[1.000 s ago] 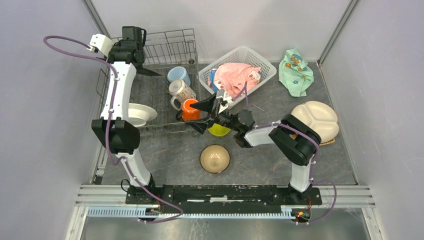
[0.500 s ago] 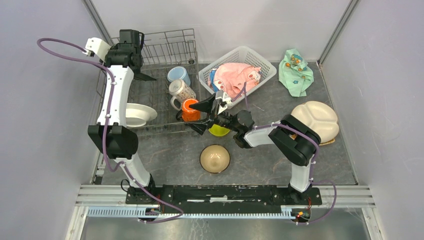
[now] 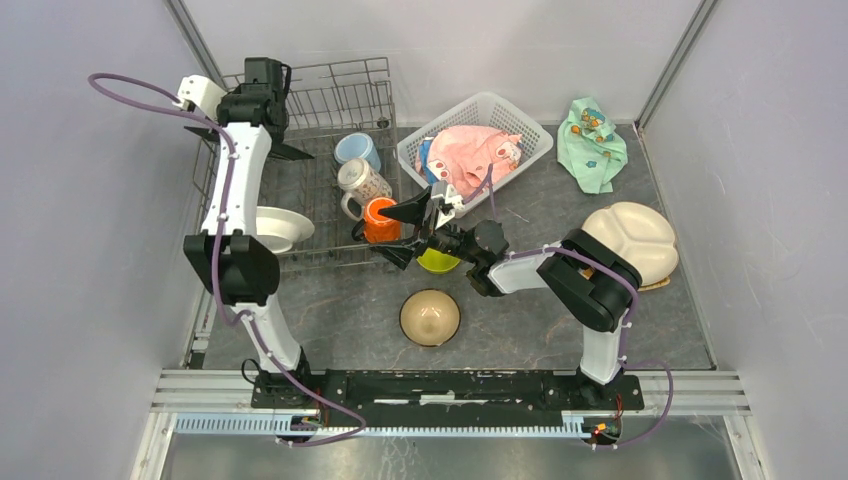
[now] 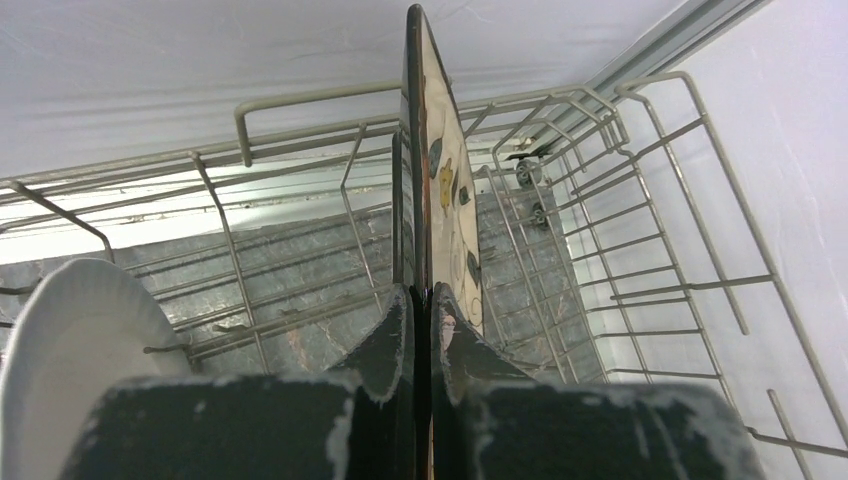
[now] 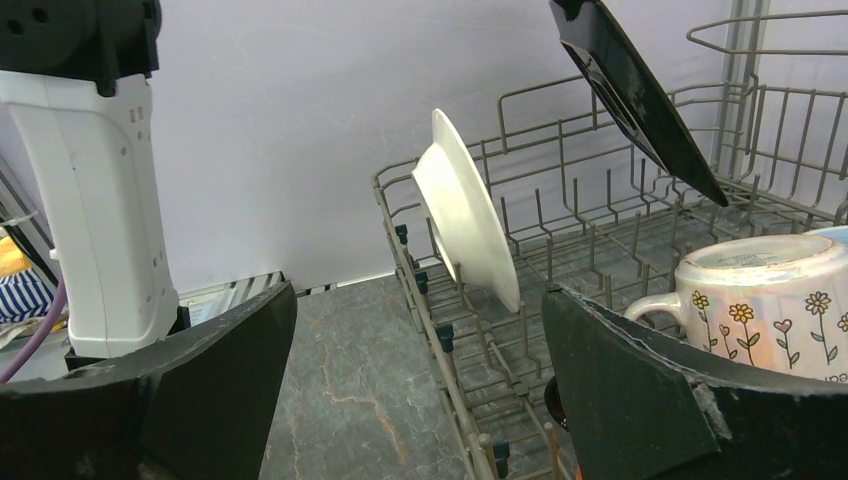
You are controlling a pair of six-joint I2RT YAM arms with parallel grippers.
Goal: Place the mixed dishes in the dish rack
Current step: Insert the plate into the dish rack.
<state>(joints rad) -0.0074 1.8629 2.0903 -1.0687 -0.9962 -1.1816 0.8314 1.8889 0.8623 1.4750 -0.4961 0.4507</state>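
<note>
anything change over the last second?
Left gripper, shut on the dark square plate, shifted it slightly left and nearer over the dish rack. Nothing grasped or released. Right gripper stayed open by the orange mug; other dishes unmoved.

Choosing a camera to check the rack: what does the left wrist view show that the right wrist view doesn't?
Only left wrist: the left hand shut on the dark square plate, its patterned face showing. Only right wrist: the flowered mug, the open right hand, the left arm's white link. Both: the white plate, that dark plate and the dish rack.
</note>
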